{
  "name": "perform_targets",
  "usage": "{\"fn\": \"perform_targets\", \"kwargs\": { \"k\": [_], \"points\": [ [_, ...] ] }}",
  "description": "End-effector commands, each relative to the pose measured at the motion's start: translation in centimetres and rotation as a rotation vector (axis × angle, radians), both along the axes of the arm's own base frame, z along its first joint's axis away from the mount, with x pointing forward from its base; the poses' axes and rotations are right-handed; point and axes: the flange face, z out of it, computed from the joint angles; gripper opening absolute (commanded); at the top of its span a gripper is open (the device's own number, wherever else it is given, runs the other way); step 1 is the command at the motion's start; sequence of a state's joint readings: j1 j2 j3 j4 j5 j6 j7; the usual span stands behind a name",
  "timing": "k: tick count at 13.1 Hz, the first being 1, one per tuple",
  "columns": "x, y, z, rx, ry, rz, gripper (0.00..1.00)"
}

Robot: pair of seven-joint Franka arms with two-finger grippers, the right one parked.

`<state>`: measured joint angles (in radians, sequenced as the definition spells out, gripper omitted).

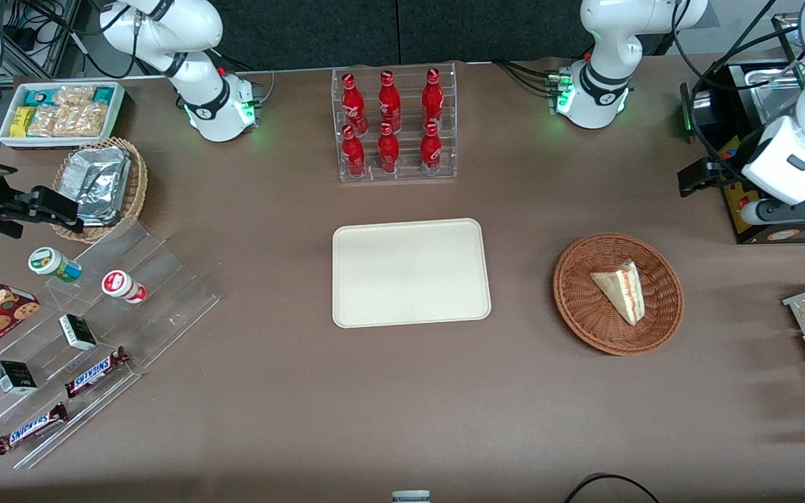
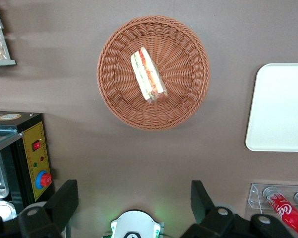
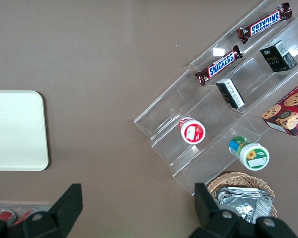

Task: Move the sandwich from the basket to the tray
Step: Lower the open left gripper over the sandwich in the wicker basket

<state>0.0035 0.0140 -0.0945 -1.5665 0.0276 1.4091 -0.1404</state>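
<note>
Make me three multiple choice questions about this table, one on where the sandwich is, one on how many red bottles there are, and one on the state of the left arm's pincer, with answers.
1. Where is the sandwich?
A. on the tray
B. in the reddish-brown basket
C. on the bare table

2. How many red bottles stand in the clear rack?
A. four
B. six
C. eight

3. What is the left arm's pincer doing?
A. hanging open with nothing in it
B. shut on the sandwich
C. resting on the tray

Answers:
1 B, the wedge lies inside the basket, and the tray holds nothing.
2 B, two rows of three.
3 A, its fingers stand wide apart above the table, away from the basket.
</note>
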Motion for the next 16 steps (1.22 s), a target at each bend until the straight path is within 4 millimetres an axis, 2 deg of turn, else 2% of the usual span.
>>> {"fn": "perform_targets", "kwargs": {
  "k": [1, 3, 9, 16],
  "points": [
    [-0.6, 0.6, 1.0, -0.001, 0.003, -0.012, 1.00],
    [-0.6, 0.6, -0.3, 0.004, 0.027, -0.006, 1.00],
    [-1.2, 0.6, -9.0, 0.014, 0.103, 0.005, 1.00],
    [-0.8, 1.0, -19.0, 0.033, -0.037, 0.223, 1.00]
  ]
}}
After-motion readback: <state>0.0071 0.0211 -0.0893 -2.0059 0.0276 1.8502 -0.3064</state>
